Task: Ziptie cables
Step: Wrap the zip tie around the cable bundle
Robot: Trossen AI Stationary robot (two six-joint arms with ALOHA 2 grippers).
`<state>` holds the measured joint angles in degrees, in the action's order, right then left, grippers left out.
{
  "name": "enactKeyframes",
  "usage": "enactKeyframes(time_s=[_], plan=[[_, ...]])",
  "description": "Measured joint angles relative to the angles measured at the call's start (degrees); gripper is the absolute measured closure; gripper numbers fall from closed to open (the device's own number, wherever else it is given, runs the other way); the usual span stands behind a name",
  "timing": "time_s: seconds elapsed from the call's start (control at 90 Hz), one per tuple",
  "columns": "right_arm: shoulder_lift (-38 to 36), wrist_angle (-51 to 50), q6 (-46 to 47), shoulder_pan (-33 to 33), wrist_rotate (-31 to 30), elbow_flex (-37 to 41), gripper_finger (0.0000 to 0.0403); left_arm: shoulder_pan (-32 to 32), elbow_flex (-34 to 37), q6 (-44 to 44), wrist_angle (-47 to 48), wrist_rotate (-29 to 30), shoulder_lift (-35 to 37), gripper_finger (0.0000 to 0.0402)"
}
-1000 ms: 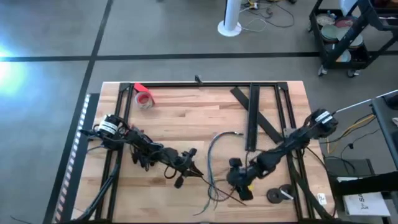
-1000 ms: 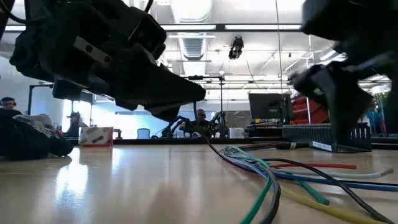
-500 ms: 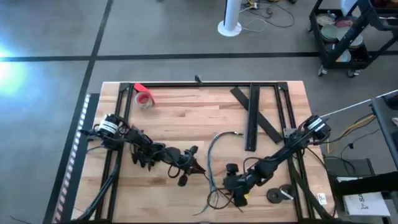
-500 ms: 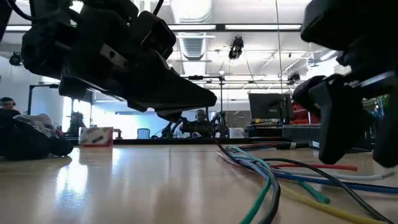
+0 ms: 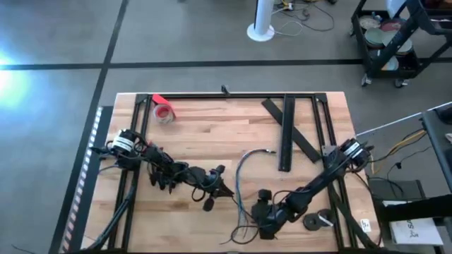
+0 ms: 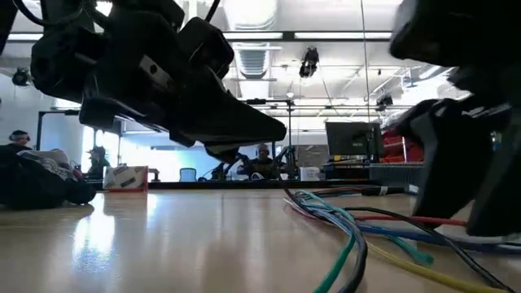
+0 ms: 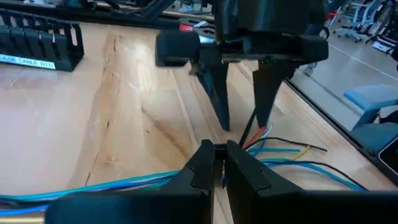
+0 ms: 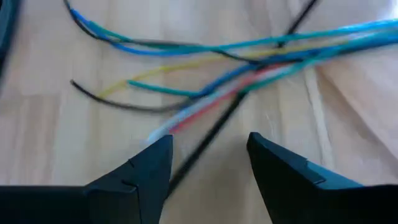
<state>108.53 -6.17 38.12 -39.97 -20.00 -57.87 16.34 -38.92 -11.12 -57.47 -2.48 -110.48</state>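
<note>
The right gripper (image 8: 208, 165) is low over the near part of the table (image 5: 212, 141). Its two dark fingers (image 8: 149, 168) are spread apart with nothing between them. Looking past those fingers, a thin dark strip, the ziptie (image 8: 205, 146), runs slanted across the wood and passes through the gap. It slants up off the table to the left gripper's fingertips, and neither right finger touches it. Its far end runs off the edge of the picture.

The cables (image 8: 249, 56) lie just beyond those fingers. They are blue, green, yellow, red and dark wires, all crossing each other. They look smeared here, so it is hard to count them. From above, the same bundle (image 5: 244, 176) curves from the middle of the table down to the near edge, and the right arm covers part of it.

The left gripper (image 7: 219, 165) is beside the bundle, on its left. Its fingers are pressed together at the tips. The ziptie is pinched there. The right gripper stands upright just past it, fingers pointing down.

In the low view both grippers are big dark shapes cut off by the picture edges.

A roll of red tape (image 5: 163, 111) sits at the far left. Wide black strips (image 5: 286, 134) lie at the far right.
</note>
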Motion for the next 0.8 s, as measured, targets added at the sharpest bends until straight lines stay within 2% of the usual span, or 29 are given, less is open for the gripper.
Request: enactKeyframes(time_s=[0.311,0.567,0.8], plan=[[-0.41,-0.62,2.83,-1.67,-2.98,-0.46,0.0203,0.11,0.00,-2.02,0.26,-0.02,0.00,0.0395],[-0.31,-10.35,5.82,-0.84,-5.50,-0.68,0.0203,0.15,0.00,-2.95,3.05,-0.03,0.00,0.0395],[-0.71,-13.21,-1.42,3.42,-5.22,-0.66,0.0203,-0.07,0.06,-2.06,7.55,-0.03,2.29,0.0395]])
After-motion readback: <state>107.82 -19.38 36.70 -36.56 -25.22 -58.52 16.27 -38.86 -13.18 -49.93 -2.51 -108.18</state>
